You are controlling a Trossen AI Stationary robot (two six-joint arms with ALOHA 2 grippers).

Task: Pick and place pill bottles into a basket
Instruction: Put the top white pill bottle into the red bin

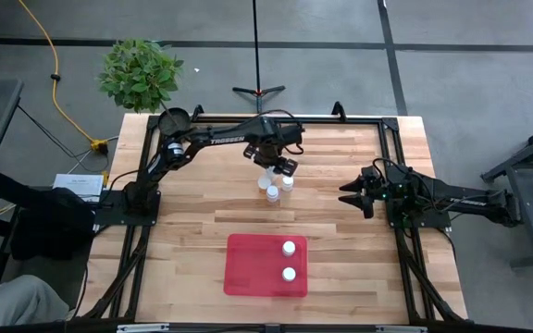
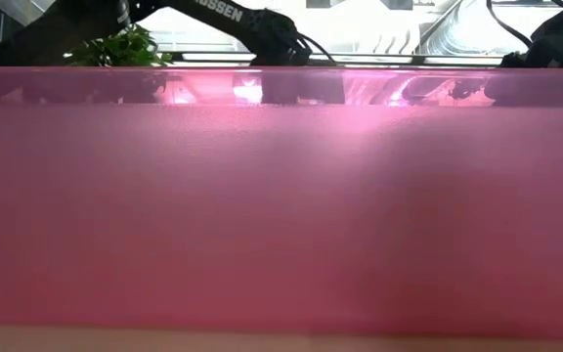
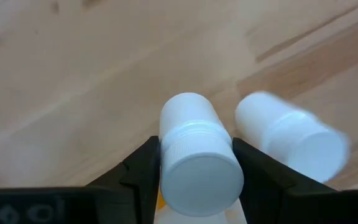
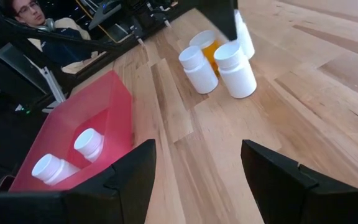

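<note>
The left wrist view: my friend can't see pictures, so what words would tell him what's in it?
The left gripper has its two dark fingers closed around a white-capped pill bottle, seen close up. A second white bottle sits just beside it, above the pale wooden table.

Grey floor [image 1: 452, 83] crossed by dark seams surrounds the wooden table [image 1: 202, 250]. A leafy potted plant [image 1: 140, 74] stands at its far left corner, beside a yellow cable [image 1: 58, 83]. A dark stand, possibly a tripod [image 1: 257, 88], rises beyond the far edge.
</note>
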